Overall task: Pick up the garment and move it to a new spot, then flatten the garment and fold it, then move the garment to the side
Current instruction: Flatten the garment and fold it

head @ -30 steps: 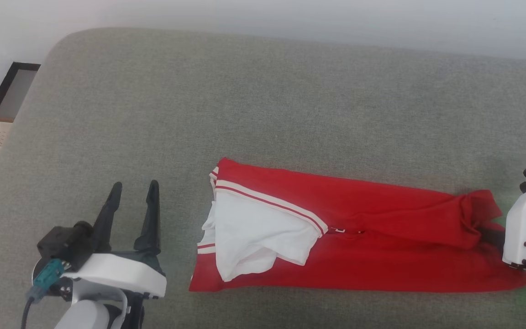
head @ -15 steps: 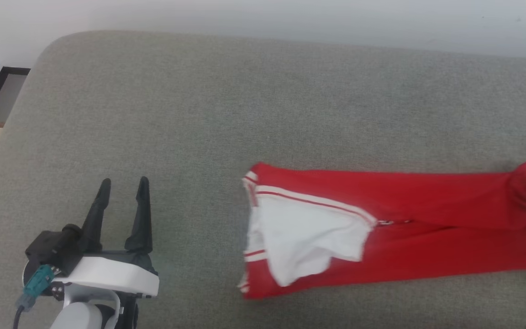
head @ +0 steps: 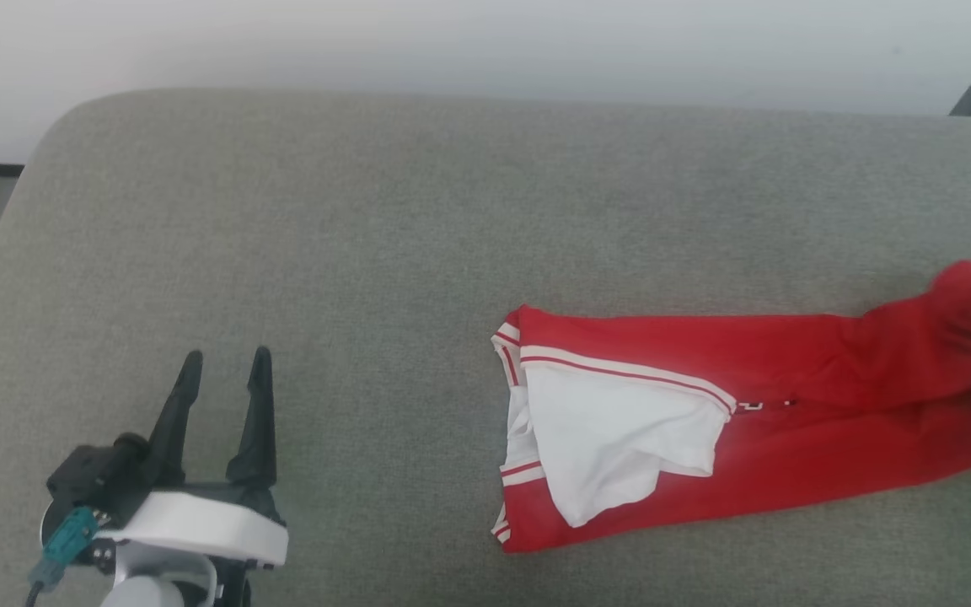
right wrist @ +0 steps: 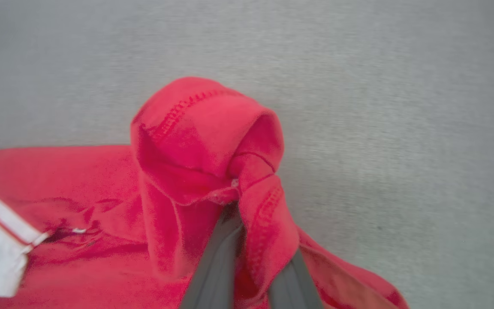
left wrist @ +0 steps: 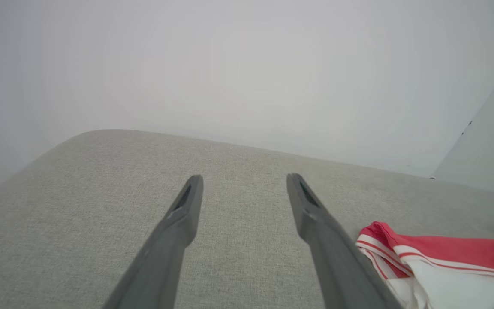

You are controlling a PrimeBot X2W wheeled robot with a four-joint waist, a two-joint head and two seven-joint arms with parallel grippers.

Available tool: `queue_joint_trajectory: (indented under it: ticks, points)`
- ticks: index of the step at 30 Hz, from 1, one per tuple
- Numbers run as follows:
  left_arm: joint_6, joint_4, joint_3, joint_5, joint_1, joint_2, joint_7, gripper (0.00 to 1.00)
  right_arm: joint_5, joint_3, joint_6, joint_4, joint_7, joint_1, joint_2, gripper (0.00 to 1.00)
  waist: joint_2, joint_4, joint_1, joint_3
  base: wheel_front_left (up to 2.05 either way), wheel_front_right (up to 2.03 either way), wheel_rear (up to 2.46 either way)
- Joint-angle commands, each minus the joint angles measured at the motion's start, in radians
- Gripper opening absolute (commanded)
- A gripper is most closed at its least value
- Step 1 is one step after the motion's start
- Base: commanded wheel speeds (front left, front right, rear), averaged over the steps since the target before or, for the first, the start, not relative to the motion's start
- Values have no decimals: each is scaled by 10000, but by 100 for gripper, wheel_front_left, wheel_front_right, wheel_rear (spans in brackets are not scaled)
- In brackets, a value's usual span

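Grey cushion, pale wall — left pincer wide, empty; right pincer tight on garment.

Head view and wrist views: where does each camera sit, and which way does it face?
Head view: on the head, facing forward and down at the garment on the grey cushion; left jaws open, lower left.
Left wrist view: on the left wrist, facing along its open jaws over the cushion to a pale wall.
Right wrist view: on the right wrist, facing along its jaws, shut on the garment's bunched end.
All three share the garment.
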Motion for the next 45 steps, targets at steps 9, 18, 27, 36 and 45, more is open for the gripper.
queue_joint_trajectory:
  ticks: [9, 18, 27, 36, 45]
  points:
    - [-238, 185, 186, 147, 162, -44, -45, 100, 397, 757, 0, -3145, 329, 997, 349, 0, -1, -231, 0, -403, 0, 0, 0]
    - [-542, 575, -109, 231, -337, -257, -43, 100, -185, 1817, 1, -4056, 688, 729, 1743, 0, -1, 421, 0, -368, 0, 0, 0]
    - [-723, 850, -187, 336, -657, -569, -45, 100, -1207, 2844, 1, -3075, 499, 296, 2972, 0, -1, 1124, 0, -248, 0, 0, 0]
    - [-755, 943, 166, 370, -496, -628, -45, 100, -1229, 3244, 0, -2969, 189, -32, 3109, 100, -1, 1022, 0, -353, 0, 0, 0]
    - [-813, 749, 685, 428, -175, -478, -45, 100, -915, 2447, 1, -4118, -114, 87, 2504, 100, -1, 100, 0, -694, 0, 0, 0]
